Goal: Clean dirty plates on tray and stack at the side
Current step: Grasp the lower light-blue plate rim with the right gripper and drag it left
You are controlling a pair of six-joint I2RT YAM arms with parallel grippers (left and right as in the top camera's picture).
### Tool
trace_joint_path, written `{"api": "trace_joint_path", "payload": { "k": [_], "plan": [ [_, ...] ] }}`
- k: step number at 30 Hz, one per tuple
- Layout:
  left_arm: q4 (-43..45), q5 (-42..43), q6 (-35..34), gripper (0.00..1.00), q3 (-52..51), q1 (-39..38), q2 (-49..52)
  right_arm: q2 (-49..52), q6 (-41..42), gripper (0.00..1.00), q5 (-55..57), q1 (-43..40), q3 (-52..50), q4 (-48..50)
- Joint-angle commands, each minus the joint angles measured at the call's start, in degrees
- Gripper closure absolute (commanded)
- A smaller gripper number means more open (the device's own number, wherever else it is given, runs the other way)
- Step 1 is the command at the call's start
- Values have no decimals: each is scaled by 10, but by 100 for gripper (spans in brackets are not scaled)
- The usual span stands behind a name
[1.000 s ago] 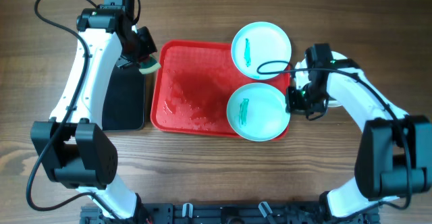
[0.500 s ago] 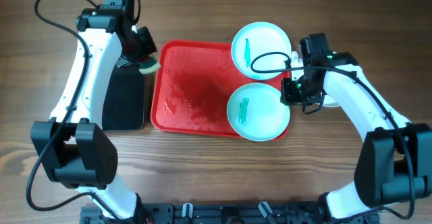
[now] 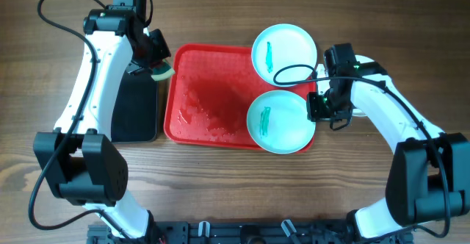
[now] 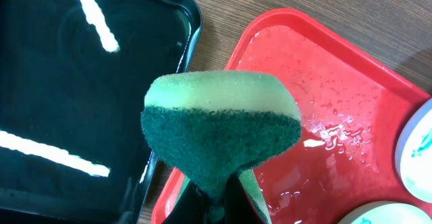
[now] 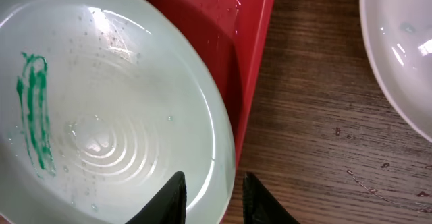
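Note:
Two pale plates, each with a green smear, sit on the right of the wet red tray (image 3: 205,90). The upper plate (image 3: 284,55) overhangs the tray's far right corner, and the lower plate (image 3: 280,121) lies at its near right. My right gripper (image 3: 317,106) is open at the lower plate's (image 5: 108,116) right rim. One fingertip (image 5: 177,191) is over the plate and the other is past the tray (image 5: 236,21) edge, over the wood. A third plate (image 5: 398,55), white, lies on the table to the right. My left gripper (image 4: 214,197) is shut on a green sponge (image 4: 223,126) above the tray's far left corner.
A black tray (image 3: 136,108) lies just left of the red tray, under my left arm. Bare wooden table surrounds both trays. My right arm's cable loops over the gap between the two smeared plates.
My right gripper has shifted a little left onto the lower plate's rim, and its jaws stand wider than a second ago. The left arm and sponge have not moved.

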Motion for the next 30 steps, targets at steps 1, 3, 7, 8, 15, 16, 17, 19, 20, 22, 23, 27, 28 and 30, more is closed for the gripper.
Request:
{"api": "trace_joint_path", "payload": {
  "k": [1, 3, 7, 8, 15, 16, 17, 19, 20, 22, 23, 27, 28, 30],
  "plan": [
    [0, -5, -7, 96, -1, 0, 0, 2, 9, 72, 12, 1, -26, 13],
    [0, -5, -7, 96, -1, 0, 0, 2, 9, 72, 12, 1, -37, 21],
    [0, -5, -7, 96, -1, 0, 0, 2, 13, 80, 5, 1, -38, 26],
    [0, -5, -7, 96, -1, 0, 0, 2, 13, 83, 3, 1, -38, 27],
    [0, -5, -7, 96, -1, 0, 0, 2, 13, 96, -65, 6, -37, 29],
    [0, -5, -7, 96, -1, 0, 0, 2, 18, 96, -71, 14, -37, 33],
    [0, -5, -7, 96, -1, 0, 0, 2, 29, 96, -70, 23, -37, 37],
    [0, -5, -7, 96, -1, 0, 0, 2, 48, 96, -70, 48, -37, 55],
    [0, -5, -7, 96, -1, 0, 0, 2, 70, 96, -70, 66, -37, 72],
    [0, -5, -7, 96, -1, 0, 0, 2, 105, 96, -70, 103, -32, 106],
    [0, -5, -7, 96, -1, 0, 0, 2, 117, 96, -70, 120, -26, 119],
    [0, -5, -7, 96, -1, 0, 0, 24, 127, 96, -68, 166, 22, 125],
    [0, -5, -7, 96, -1, 0, 0, 36, 126, 96, -68, 174, 37, 119],
    [0, -5, -7, 96, -1, 0, 0, 60, 120, 88, -73, 188, 63, 112]
  ]
}}
